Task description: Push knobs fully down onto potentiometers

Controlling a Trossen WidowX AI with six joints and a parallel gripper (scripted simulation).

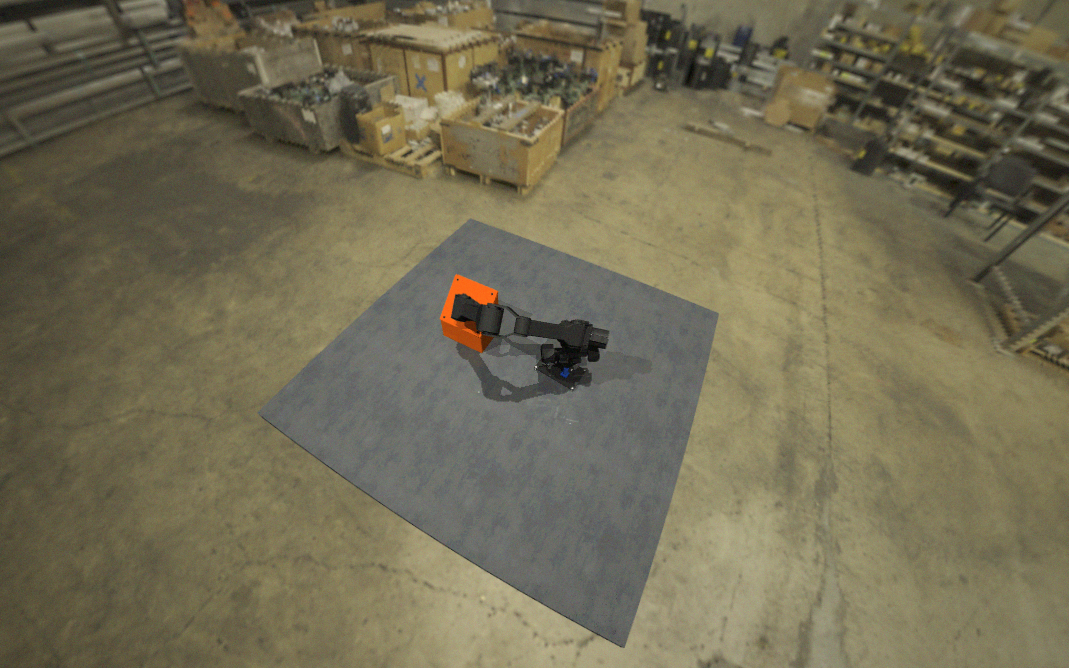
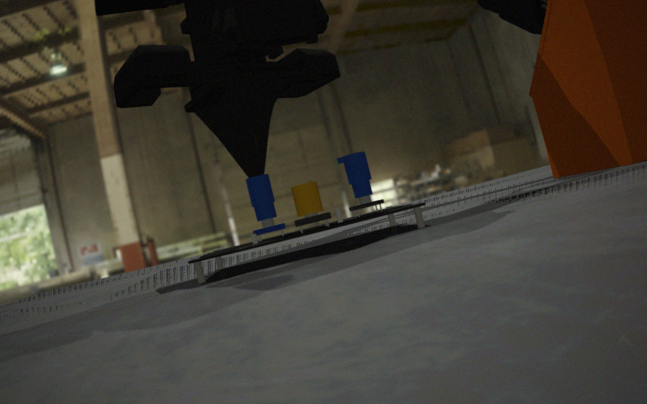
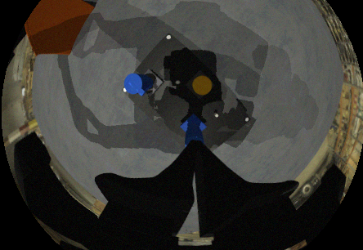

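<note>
The dark circuit board (image 2: 245,249) (image 3: 158,60) (image 1: 573,380) stands on short legs on the grey mat. One blue knob (image 2: 260,196) (image 3: 192,127) sits raised on its shaft, with pale shaft showing below it. My gripper (image 2: 254,171) (image 3: 194,144) is shut, and its tip rests on top of this knob. A second blue knob (image 2: 356,173) (image 3: 135,83) also stands raised on its shaft, farther along the board. A yellow knob (image 2: 307,198) (image 3: 202,84) sits between them, low against its potentiometer.
The arm's orange base block (image 1: 467,313) (image 2: 612,80) (image 3: 55,21) stands on the grey mat (image 1: 480,464) near the board. Crates and shelves stand far off around the warehouse floor.
</note>
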